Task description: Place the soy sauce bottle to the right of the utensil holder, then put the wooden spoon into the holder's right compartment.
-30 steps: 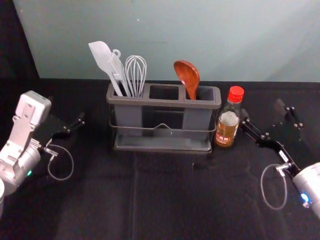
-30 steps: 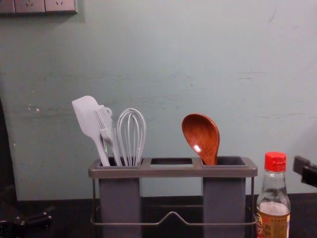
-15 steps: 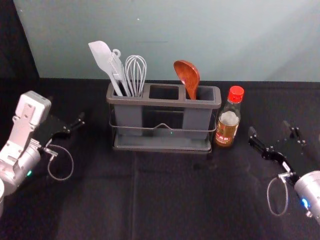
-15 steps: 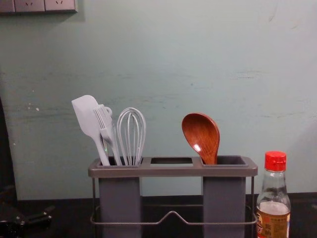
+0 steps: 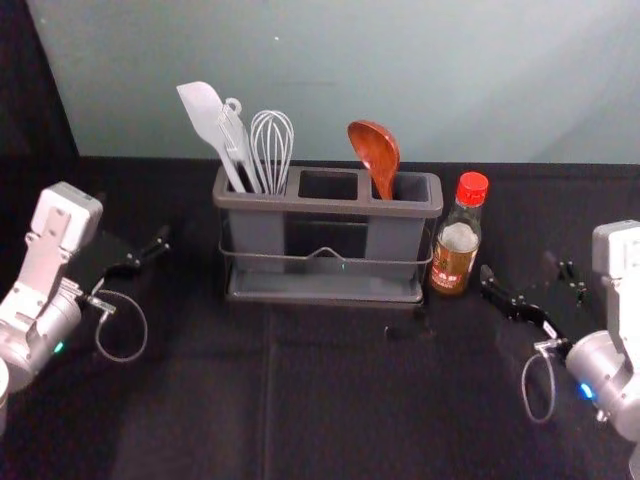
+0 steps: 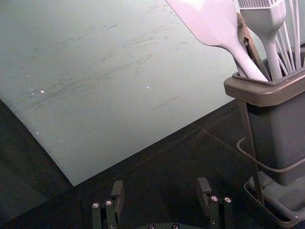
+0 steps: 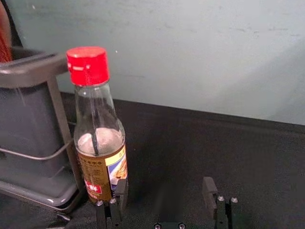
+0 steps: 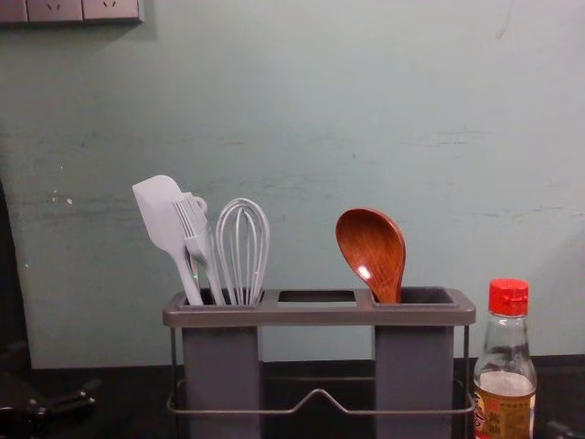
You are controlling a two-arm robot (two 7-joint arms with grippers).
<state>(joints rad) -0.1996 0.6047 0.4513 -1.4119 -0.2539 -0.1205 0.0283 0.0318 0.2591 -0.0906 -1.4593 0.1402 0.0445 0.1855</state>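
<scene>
Your right claw, frame right, gapes empty; left claw, frame left, likewise. Soy sauce bottle upright, right of utensil holder; right compartment probably props your wooden spoon, bowl up.

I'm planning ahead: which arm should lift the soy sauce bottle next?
Probably the right: its open claw is near the soy sauce bottle; the left claw is left of the utensil holder.
</scene>
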